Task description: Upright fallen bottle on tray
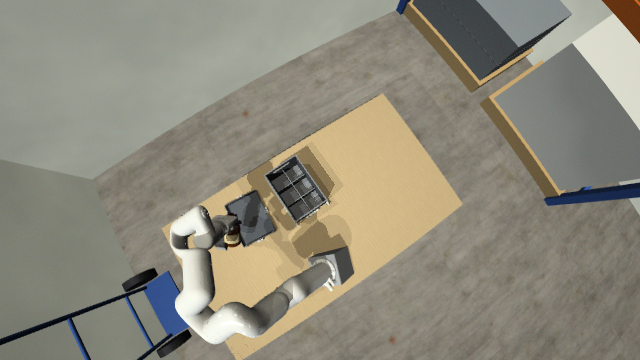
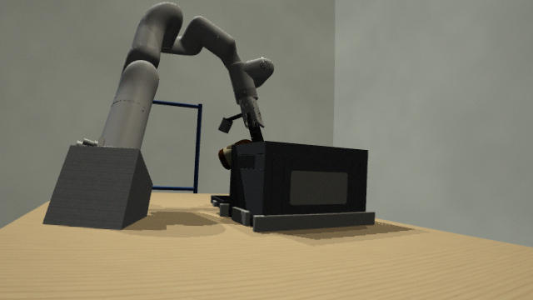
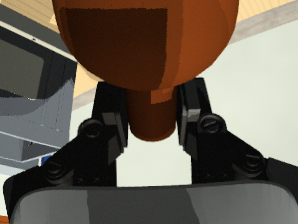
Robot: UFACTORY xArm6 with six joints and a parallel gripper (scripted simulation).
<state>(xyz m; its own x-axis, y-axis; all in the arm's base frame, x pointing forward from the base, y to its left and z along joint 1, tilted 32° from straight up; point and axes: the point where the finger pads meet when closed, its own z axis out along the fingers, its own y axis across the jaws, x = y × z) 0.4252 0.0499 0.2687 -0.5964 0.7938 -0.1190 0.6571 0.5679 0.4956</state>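
Observation:
My gripper is shut on the neck of the brown bottle, which fills the top of the wrist view. From above, the bottle hangs tilted in the air at the near-left edge of the dark flat tray, with my gripper over that edge. In the side view the bottle shows partly behind the crate, lifted well above the table, under my gripper. The dark crate with several compartments stands beside the tray; it also shows in the side view.
The arm's grey base block stands on the wooden table near its front edge. A blue hand cart is on the floor at the left. Grey shelving units are at the far right.

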